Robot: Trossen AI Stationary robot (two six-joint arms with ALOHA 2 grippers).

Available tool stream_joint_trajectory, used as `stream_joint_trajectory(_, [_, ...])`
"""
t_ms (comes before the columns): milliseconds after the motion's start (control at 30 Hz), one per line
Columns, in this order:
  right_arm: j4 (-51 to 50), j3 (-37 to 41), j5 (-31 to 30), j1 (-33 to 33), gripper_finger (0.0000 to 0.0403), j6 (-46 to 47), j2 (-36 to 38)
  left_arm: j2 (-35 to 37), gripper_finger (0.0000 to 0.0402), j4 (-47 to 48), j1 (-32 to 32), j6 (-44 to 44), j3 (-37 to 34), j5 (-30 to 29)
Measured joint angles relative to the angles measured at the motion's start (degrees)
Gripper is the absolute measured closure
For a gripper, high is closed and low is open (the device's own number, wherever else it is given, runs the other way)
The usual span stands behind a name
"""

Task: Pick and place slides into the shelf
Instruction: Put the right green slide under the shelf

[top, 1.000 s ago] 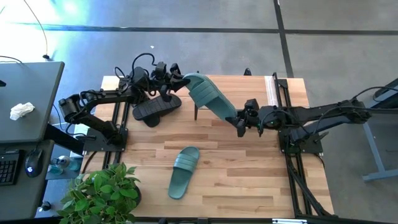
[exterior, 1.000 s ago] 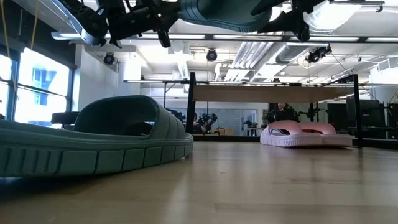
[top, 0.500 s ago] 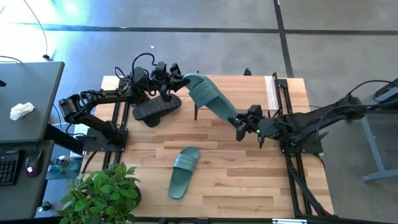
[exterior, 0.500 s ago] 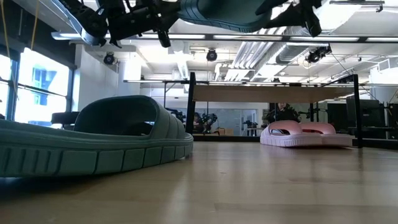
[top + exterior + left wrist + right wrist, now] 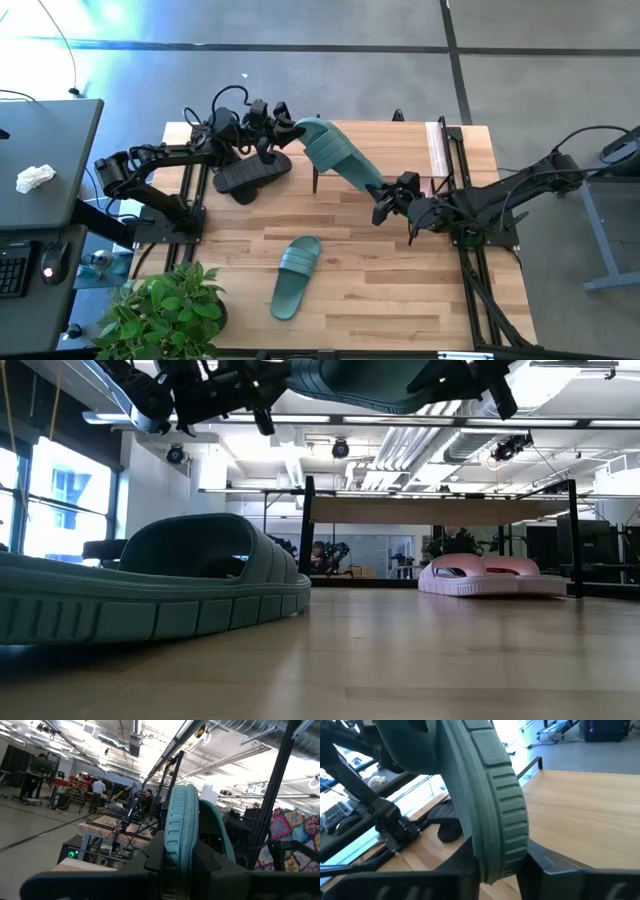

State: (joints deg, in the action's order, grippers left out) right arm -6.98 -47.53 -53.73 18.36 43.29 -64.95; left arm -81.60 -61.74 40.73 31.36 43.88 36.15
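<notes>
Fingers of your left gripper (image 5: 288, 128) are clamping one end of a dark green slide (image 5: 338, 157), and your right gripper (image 5: 383, 205) is pinching the opposite end, so the slide is hanging tilted in the air between them above the bench (image 5: 400, 290). Its twin green slide (image 5: 295, 276) is lying on the bench below, a black pair (image 5: 250, 175) just under your left gripper, pink slides (image 5: 485, 575) resting beneath the shelf (image 5: 440, 510).
</notes>
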Motion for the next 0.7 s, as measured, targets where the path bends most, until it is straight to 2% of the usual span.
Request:
stream_joint_trajectory(67, [0.01, 0.00, -0.92, 0.54, 0.0365, 0.02, 0.00, 0.00, 0.0359, -0.10, 0.00, -0.95, 0.00, 0.54])
stream_joint_trajectory(167, [0.35, 0.02, -3.10, 1.36, 0.0365, 0.00, 0.00, 0.00, 0.0342, -0.85, -0.01, -2.65, 0.02, 2.11])
stream_joint_trajectory(533, [0.86, 0.02, -17.26, 6.75, 0.0365, 3.45, 0.46, 0.08, 0.0238, -13.22, 0.13, -2.60, 0.04, 3.27])
stream_joint_trajectory(600, [0.90, 0.02, -17.65, 8.34, 0.0365, 5.56, 0.61, 0.02, 0.0220, -13.98, 0.13, -2.41, 0.04, 3.25])
stream_joint_trajectory(700, [0.89, 0.02, -13.44, 11.45, 0.0365, 9.77, 0.94, 0.05, 0.0198, -16.36, 0.13, -2.38, 0.04, 1.96])
